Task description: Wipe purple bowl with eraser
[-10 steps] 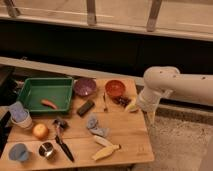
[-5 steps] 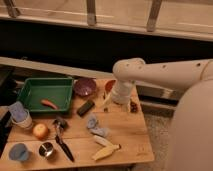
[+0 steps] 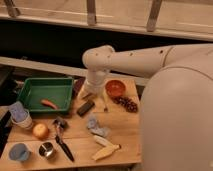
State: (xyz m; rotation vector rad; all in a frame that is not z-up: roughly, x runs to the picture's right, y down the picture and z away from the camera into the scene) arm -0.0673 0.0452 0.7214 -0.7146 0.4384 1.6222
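The tool (image 3: 89,93) hangs wide open well above the eraser (image 3: 85,107) on the desk (image 3: 125,127): pickup step, I'd say, needing a drop and squeeze

One green tray (image 3: 31,83), one carrot (image 3: 48,104) inside it, two bowls right of the tray, purple bowl (image 3: 78,85) and orange-red bowl (image 3: 115,88), one hand (image 3: 89,94) just beside the tray's right edge, one eraser (image 3: 85,107), one knife (image 3: 64,145), one grape bunch (image 3: 126,103) on the tabletop (image 3: 127,132)

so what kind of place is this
Likely a staged robot test table, not a real kitchen: a wooden table holds a green tray, an orange bowl and grapes, with a railing behind. The tool hangs well above the eraser.
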